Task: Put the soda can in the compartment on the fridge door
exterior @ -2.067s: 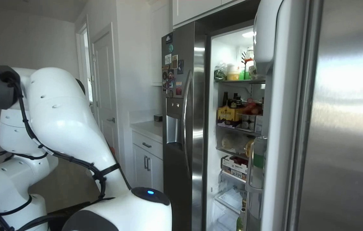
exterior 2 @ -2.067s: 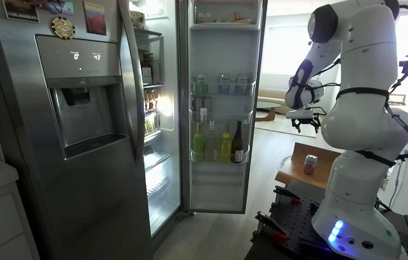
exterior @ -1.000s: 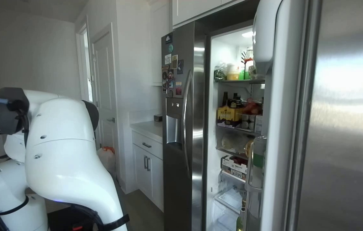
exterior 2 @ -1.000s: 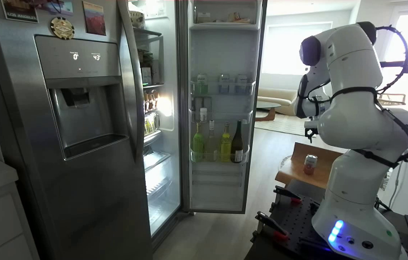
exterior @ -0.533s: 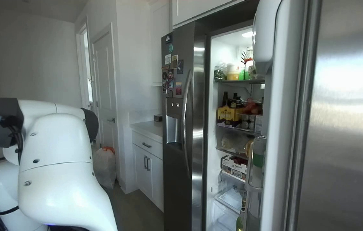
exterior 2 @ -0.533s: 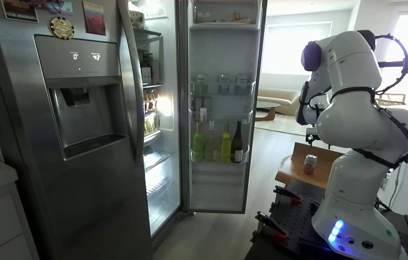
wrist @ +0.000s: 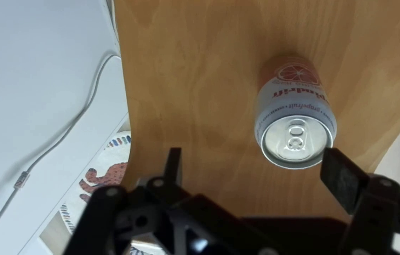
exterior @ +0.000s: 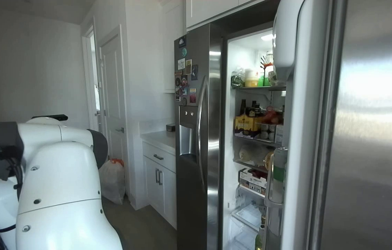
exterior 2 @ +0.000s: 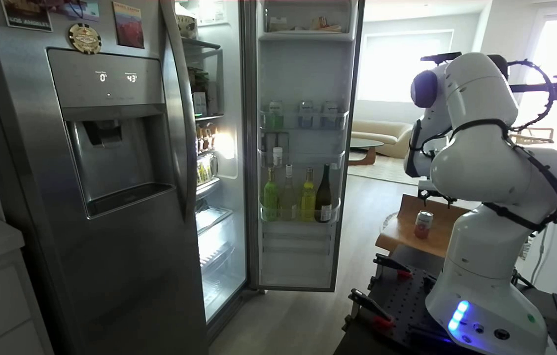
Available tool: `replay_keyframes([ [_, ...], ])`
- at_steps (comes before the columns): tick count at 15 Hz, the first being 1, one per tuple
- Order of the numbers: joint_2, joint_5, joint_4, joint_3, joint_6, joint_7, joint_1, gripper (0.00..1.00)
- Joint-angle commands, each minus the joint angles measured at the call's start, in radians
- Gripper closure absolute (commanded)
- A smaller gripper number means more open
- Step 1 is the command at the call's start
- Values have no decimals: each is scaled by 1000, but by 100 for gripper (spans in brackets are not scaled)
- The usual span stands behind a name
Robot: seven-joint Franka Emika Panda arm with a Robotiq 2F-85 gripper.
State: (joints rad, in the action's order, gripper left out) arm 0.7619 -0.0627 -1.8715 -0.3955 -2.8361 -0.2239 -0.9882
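Note:
The soda can [exterior 2: 423, 225] stands upright on a brown wooden surface in an exterior view. In the wrist view the can [wrist: 292, 95] is right of centre, its silver lid facing the camera. My gripper [wrist: 255, 166] is open and empty; its right finger overlaps the lid's rim in that view, the left is far to the left. In an exterior view the gripper [exterior 2: 437, 203] hangs a little higher than the can, partly behind the arm. The fridge door [exterior 2: 303, 69] stands open, its inner compartments visible; its steel outside [exterior: 373, 139] fills the right of an exterior view.
The door's upper bin [exterior 2: 291, 121] holds cans, the middle bin [exterior 2: 300, 160] a white bottle, the lower bin [exterior 2: 298, 215] several bottles. The wooden surface [exterior 2: 401, 234] has a raised back. Clamps [exterior 2: 369, 303] sit on the black base table. A white cable [wrist: 90, 95] runs nearby.
The arm has come down and turned. My gripper has moved down and rightward in an exterior view, closer to the can. The can and the fridge door have not moved.

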Motion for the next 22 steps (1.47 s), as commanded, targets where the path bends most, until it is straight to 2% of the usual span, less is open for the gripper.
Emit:
replay_keyframes([
  [1,52,-51,58,51,-40,51,-46,0],
  [8,105,-62,113,98,-64,49,-59,0],
  [22,239,-54,244,56,-21,14,-29,0],
])
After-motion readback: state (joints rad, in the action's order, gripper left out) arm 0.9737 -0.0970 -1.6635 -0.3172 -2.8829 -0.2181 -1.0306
